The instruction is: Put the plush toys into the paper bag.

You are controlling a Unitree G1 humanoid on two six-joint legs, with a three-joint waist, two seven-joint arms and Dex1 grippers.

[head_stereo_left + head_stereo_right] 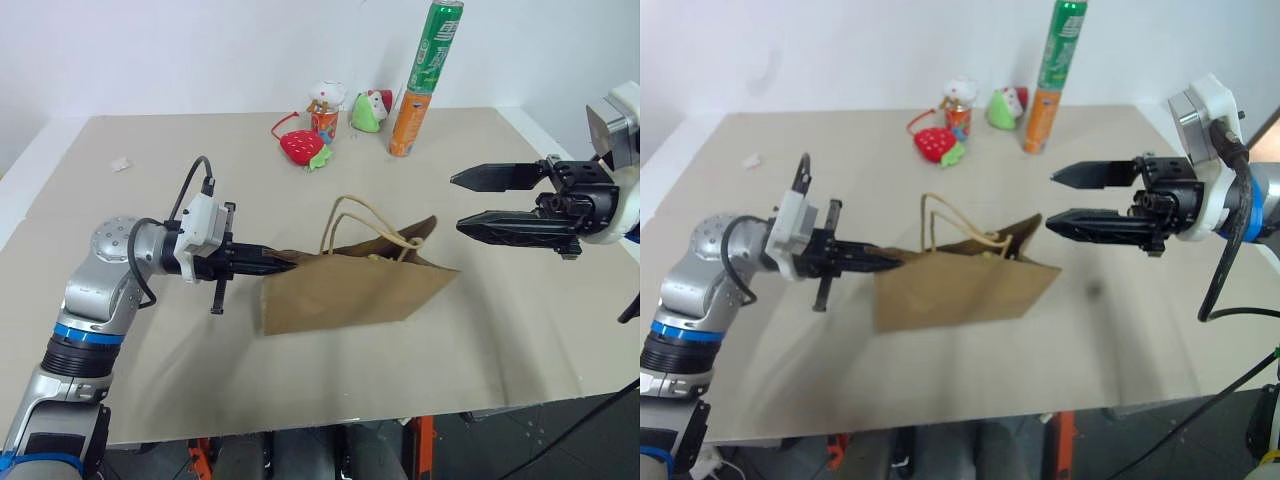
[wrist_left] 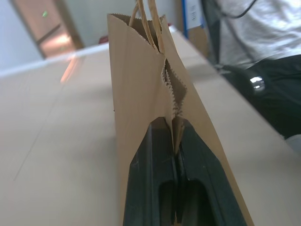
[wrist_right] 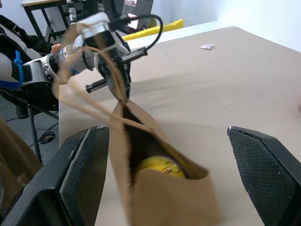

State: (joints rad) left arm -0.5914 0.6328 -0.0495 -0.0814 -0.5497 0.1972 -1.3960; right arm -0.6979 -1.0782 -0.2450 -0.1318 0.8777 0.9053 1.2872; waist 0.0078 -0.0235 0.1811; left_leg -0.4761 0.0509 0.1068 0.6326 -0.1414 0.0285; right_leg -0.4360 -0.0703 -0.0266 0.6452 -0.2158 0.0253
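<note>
The brown paper bag hangs just above the middle of the table, mouth and loop handles turned toward my right side. My left gripper is shut on the bag's folded edge, and the left wrist view shows the paper pinched between its fingers. My right gripper hovers open a short way off the bag's mouth, with nothing between its fingers. Looking into the mouth in the right wrist view, I see the yellow end of a plush toy inside the bag.
At the table's far edge stand a red strawberry plush, a small cup-like toy, a green-white-red plush and a tall green and orange tube. A white scrap lies far left. A person sits off to my left, behind my left arm.
</note>
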